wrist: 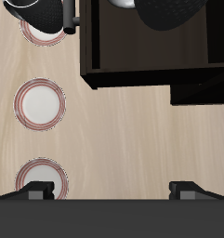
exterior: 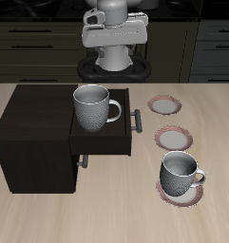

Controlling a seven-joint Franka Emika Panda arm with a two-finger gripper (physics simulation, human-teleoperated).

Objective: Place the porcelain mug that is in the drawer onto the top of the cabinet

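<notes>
Speckled grey porcelain catches the eye first: the porcelain mug (exterior: 93,106) stands upright in the drawer (exterior: 104,142), which is pulled out from the cabinet (exterior: 35,131), its loop handle turned toward the plates; beside the cabinet we see a row of pink-rimmed plates (exterior: 174,138), and on the one nearest the table's front edge sits a smaller mug (exterior: 180,175) with a darker inside. Our gripper (exterior: 114,43) hangs far back over the table's rear edge, well apart from the mug, which lies nearer the front edge and below it; we judge the coming move to be a reach forward and down onto the mug's rim. In the wrist view the fingertips (wrist: 37,191) stand wide apart with nothing between them; the tool is released. We find no writing or brand to read anywhere.
</notes>
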